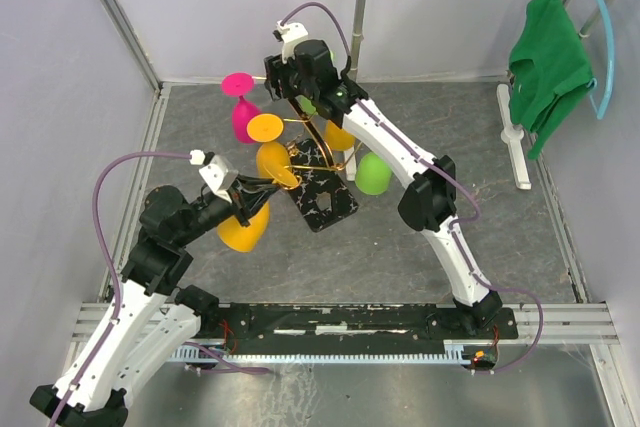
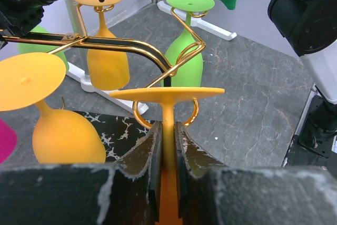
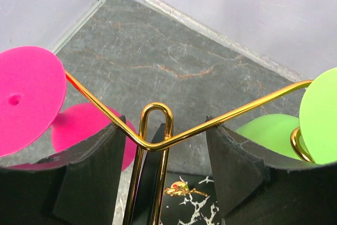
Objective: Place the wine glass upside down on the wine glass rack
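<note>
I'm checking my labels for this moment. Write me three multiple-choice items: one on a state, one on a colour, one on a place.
1. The right hand is:
A. open round the top wire of the rack
B. shut on a green glass
C. shut on the rack's base

2. The glass in the left hand is:
A. green
B. orange
C. pink

3. The pink glass is:
A. in the right hand
B. lying flat
C. hung on the rack

Answers:
1 A, its fingers stand apart on either side of the gold wire.
2 B, an orange stem is clamped between the fingers.
3 C, it hangs foot up, bowl down, from the far-left arm.
</note>
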`<action>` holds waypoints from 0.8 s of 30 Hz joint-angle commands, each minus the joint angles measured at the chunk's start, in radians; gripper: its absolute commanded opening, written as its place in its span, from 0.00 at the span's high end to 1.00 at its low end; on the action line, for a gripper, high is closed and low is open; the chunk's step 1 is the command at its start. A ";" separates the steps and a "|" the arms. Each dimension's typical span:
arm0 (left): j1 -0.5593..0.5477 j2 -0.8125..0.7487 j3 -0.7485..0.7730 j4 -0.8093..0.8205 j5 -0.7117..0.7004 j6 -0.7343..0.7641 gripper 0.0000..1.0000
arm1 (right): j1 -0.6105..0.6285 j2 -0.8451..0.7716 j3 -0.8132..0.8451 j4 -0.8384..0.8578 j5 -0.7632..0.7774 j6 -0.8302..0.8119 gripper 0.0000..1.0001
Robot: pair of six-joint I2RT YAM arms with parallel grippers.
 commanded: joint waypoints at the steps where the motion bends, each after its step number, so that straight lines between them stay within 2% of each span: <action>1: -0.001 -0.011 0.032 0.012 -0.018 0.032 0.97 | 0.003 0.057 0.051 0.244 0.093 -0.009 0.31; 10: -0.001 -0.038 0.001 0.030 -0.025 0.003 0.97 | 0.003 0.012 0.007 0.214 0.055 -0.025 0.20; 12: -0.002 -0.048 -0.011 0.033 -0.030 -0.001 0.97 | 0.003 -0.025 -0.032 0.202 0.040 -0.024 0.14; 14: -0.001 -0.057 -0.020 0.039 -0.033 -0.007 0.97 | 0.004 -0.070 -0.078 0.192 0.028 -0.027 0.02; 15: -0.001 -0.060 -0.026 0.043 -0.032 -0.012 0.97 | 0.004 -0.089 -0.097 0.186 0.028 -0.029 0.00; 24: -0.001 -0.048 -0.072 0.111 0.041 -0.040 0.97 | 0.004 -0.215 -0.203 0.114 0.038 -0.053 0.00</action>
